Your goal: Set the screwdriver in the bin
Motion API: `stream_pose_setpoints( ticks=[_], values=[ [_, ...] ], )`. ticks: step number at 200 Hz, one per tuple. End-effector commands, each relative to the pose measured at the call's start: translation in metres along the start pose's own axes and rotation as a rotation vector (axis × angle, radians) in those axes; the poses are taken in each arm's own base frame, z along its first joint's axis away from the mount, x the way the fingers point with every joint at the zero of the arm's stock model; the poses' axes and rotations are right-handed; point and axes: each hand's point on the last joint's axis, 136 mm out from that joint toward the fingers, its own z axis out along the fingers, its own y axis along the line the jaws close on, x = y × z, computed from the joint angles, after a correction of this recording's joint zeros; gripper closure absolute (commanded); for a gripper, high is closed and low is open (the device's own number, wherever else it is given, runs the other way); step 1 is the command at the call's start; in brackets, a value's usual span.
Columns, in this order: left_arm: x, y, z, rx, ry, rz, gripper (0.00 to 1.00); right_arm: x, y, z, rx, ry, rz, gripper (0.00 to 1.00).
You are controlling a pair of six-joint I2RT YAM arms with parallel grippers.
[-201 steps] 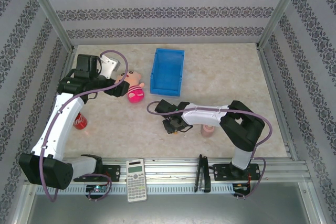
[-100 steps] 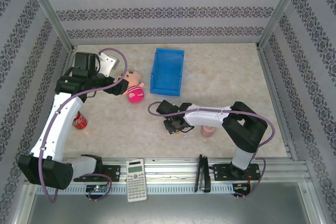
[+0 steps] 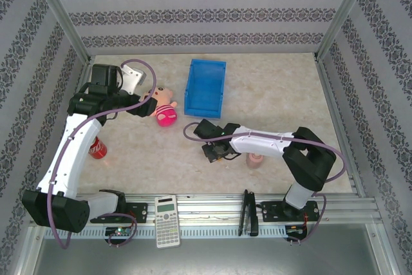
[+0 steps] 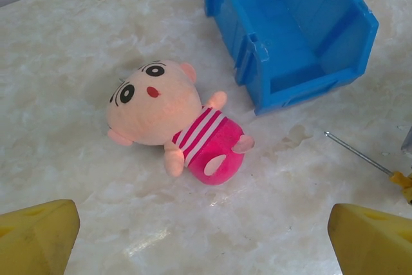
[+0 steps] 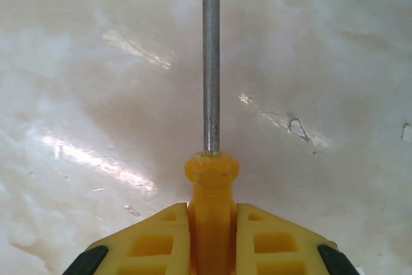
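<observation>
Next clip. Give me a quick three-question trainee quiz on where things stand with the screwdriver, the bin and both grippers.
1. True or false: the screwdriver already lies inside the bin.
2. Fill in: the left gripper, near the doll, is ____ (open or shut).
3. What clamps the screwdriver's orange handle? A. the left gripper. B. the right gripper. C. nothing.
Key: 1 false, the bin is empty; 2 open; 3 B.
</observation>
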Motion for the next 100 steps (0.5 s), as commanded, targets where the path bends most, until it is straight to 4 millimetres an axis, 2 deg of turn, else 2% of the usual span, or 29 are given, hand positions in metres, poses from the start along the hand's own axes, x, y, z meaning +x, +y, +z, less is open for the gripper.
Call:
stream_pose_setpoints(
  ticks=[1,35,59,83,100],
  values=[
    [-0.001,-0.002,-0.008,-0.011,0.000,0.049,0.01,-0.016,0.000,-0.026,-0.023,-0.052,-0.011,0.84],
    [-0.010,0.010,-0.018,-0.086,-0.015,0.091,0.01,-0.032,-0.001,-0.047,-0.051,-0.102,0.001,0.83],
    [-0.009,0.007,-0.018,-0.072,-0.015,0.082,0.01,-0.046,-0.001,-0.061,-0.088,-0.125,0.015,0.83],
    [-0.006,0.005,-0.016,-0.059,-0.016,0.069,0.01,-0.067,-0.008,-0.073,-0.102,-0.163,0.040,0.83],
    [-0.005,0.002,-0.017,-0.046,-0.017,0.079,0.01,-0.089,-0.013,-0.080,-0.109,-0.202,0.055,0.82]
  ],
)
